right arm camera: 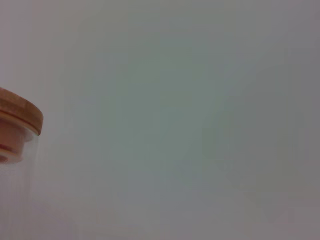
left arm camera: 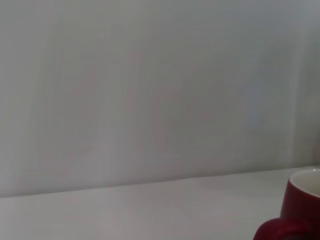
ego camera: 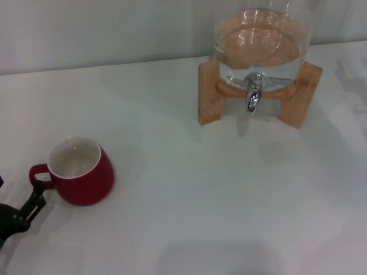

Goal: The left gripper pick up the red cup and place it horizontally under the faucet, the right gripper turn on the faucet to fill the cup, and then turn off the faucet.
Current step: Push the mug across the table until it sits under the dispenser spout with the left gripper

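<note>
1. My left claw [ego camera: 35,197] sits low at the near-left edge of the table [ego camera: 189,195], tips right at the cup's handle [ego camera: 39,173].
2. Fingers: only a bit shows in the head view. They're open, not closed on the handle.
3. Cup [ego camera: 79,170] stands upright just beyond and to the right of my claw, mouth up, white inside, handle pointing left toward my claw.
4. My left wrist cam catches the cup [left arm camera: 300,210] close by, rim and handle only.
5. Faucet [ego camera: 253,95] is far off, ahead and to the right of my claw, at the front of the glass jar [ego camera: 261,46] on its wood stand [ego camera: 210,91]. Jar holds water.
6. Cup and faucet well apart.
7. Right claw: not seen. Its wrist cam shows the jar's wood lid [right arm camera: 19,114].
</note>
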`<action>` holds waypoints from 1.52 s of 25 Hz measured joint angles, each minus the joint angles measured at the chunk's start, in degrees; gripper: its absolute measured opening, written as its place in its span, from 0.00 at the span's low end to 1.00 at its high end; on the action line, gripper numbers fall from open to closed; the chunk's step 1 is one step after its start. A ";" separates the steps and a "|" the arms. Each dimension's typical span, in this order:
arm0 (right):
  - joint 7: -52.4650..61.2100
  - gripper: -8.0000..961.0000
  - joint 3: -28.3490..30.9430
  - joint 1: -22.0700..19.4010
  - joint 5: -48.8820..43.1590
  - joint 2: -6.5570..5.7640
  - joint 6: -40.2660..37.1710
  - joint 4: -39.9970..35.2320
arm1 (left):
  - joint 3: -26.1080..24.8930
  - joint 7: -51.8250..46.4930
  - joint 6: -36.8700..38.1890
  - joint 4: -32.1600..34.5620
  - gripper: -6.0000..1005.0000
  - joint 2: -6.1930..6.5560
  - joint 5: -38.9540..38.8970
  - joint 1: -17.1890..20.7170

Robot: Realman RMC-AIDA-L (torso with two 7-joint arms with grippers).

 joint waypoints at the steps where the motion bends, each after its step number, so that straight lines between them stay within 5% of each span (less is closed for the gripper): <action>1: 0.00 0.64 0.00 0.00 0.00 0.03 0.00 0.00 | 0.00 -0.08 0.06 -0.02 0.87 0.02 0.00 -0.17; 34: 0.00 0.64 0.00 0.71 0.00 0.16 0.05 0.01 | -0.44 0.07 4.64 -0.14 0.73 0.68 0.15 -4.07; 38: 0.00 0.64 0.00 0.71 0.00 0.16 0.07 0.01 | -0.46 0.32 4.31 -0.63 0.65 0.64 0.22 -4.02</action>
